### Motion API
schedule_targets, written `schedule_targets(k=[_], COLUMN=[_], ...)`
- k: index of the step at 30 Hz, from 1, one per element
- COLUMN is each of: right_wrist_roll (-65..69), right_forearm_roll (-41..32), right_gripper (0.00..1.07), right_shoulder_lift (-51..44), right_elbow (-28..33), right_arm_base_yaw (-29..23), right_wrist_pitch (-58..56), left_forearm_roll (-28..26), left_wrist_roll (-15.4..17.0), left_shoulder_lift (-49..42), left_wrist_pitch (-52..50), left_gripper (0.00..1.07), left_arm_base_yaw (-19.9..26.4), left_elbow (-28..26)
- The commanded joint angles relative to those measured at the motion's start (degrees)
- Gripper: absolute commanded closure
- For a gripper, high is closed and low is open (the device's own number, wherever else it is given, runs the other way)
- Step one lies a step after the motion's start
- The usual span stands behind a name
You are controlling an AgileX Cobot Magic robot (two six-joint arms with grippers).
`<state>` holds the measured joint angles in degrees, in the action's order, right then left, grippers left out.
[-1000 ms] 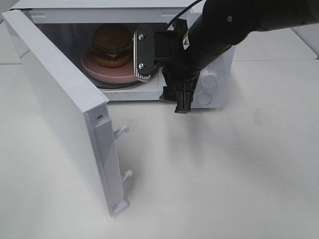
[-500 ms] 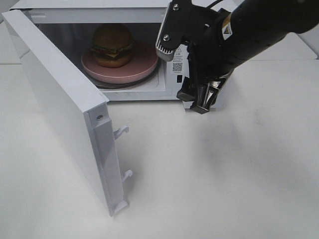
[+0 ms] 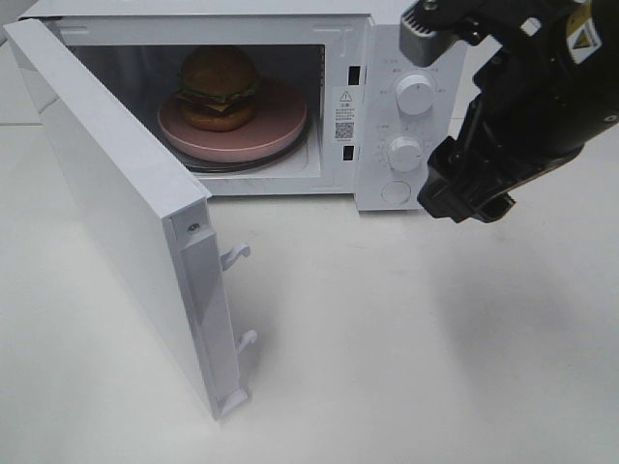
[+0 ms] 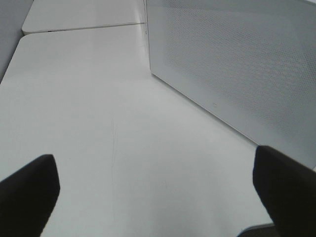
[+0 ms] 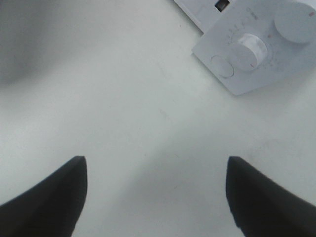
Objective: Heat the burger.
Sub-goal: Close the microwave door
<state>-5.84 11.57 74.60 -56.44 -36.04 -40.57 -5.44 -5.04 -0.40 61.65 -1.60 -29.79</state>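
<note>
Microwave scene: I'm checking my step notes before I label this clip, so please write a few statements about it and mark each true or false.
1. The burger sits on the pink plate inside the microwave. True.
2. The microwave door is shut. False: it stands wide open.
3. The right gripper holds the burger. False: it is open and empty, above the table near the control dials.
4. The left gripper is open with nothing in it. True.
</note>
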Motion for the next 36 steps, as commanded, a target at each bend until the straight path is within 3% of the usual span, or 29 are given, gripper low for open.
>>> schedule_targets(k=[1, 8, 19, 27, 30, 31, 34, 36], right_wrist_roll=[2.8, 4.4, 7.0, 9.0, 10.1, 10.0, 9.8, 8.8], right_forearm_roll=[-0.1, -2.4, -3.3, -3.4, -4.3, -4.7, -4.8, -4.6], right_gripper=[0.31, 0.31, 0.31, 0.31, 0.31, 0.31, 0.31, 0.31], right_shoulder_lift=[-2.6, -10.0, -19.9, -28.4, -31.5, -33.6, -35.3, -40.5], right_elbow=[0.4, 0.8, 1.0, 6.5, 8.4, 9.6, 10.0, 12.4], right_arm_base_yaw=[0.1, 0.1, 0.1, 0.1, 2.9, 6.6, 8.6, 15.4], right_wrist_pitch=[-4.1, -15.5, -23.8, -26.9, -27.0, -26.9, -26.8, -26.6], left_forearm_roll=[-0.2, -0.2, -0.2, -0.2, -0.2, -0.2, -0.2, -0.2], left_wrist_roll=[0.1, 0.1, 0.1, 0.1, 0.1, 0.1, 0.1, 0.1], left_shoulder_lift=[-0.8, -0.8, -0.8, -0.8, -0.8, -0.8, -0.8, -0.8], left_wrist_pitch=[-0.5, -0.5, -0.5, -0.5, -0.5, -0.5, -0.5, -0.5], left_gripper=[0.07, 0.07, 0.07, 0.07, 0.07, 0.07, 0.07, 0.07], left_arm_base_yaw=[-0.3, -0.3, -0.3, -0.3, -0.3, -0.3, -0.3, -0.3], left_elbow=[0.2, 0.2, 0.2, 0.2, 0.2, 0.2, 0.2, 0.2])
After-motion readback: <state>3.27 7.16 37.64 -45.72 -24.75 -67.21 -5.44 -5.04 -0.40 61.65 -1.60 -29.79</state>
